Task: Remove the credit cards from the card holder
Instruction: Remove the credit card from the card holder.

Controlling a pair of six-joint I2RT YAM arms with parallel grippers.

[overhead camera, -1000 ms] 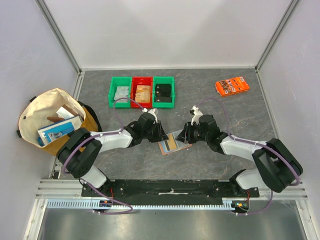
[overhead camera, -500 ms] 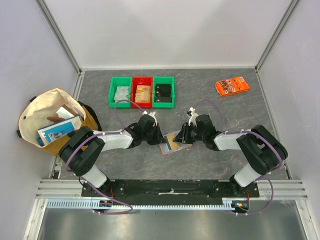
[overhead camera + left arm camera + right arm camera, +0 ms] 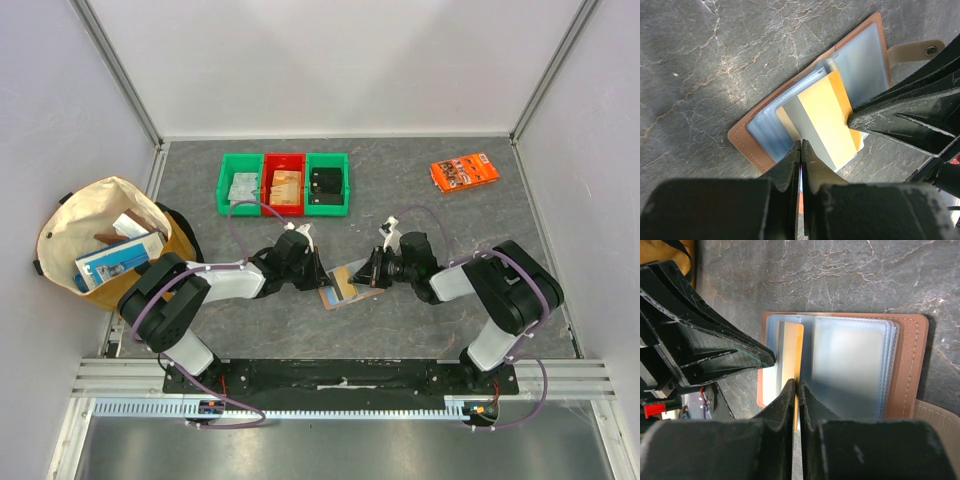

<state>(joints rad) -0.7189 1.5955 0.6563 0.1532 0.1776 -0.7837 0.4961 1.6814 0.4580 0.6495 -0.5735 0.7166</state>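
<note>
A dark marbled table [image 3: 420,200] sits boxed in by pale walls. Far left slumps a canvas bag [image 3: 75,235], and three small bins [image 3: 284,156] stand at the back. My left gripper [image 3: 800,145] is pinched thin on one edge of the tan card [image 3: 827,117]. That card lies partly out of the card holder [image 3: 747,145], which is spread open at mid-table between my two tools. My right gripper [image 3: 796,385] is clenched to a slit on the card's opposite edge, with tan showing between the pads. Whether it bites the clear sleeve [image 3: 850,365] too, I cannot tell. An orange packet [image 3: 465,172] sits back right.

I judge this is the draw of a card. Next, one side should pin the holder while the other slides the card straight out. My fingertips nearly meet, so room there is tight, but open table lies toward the bins and toward my bases.
</note>
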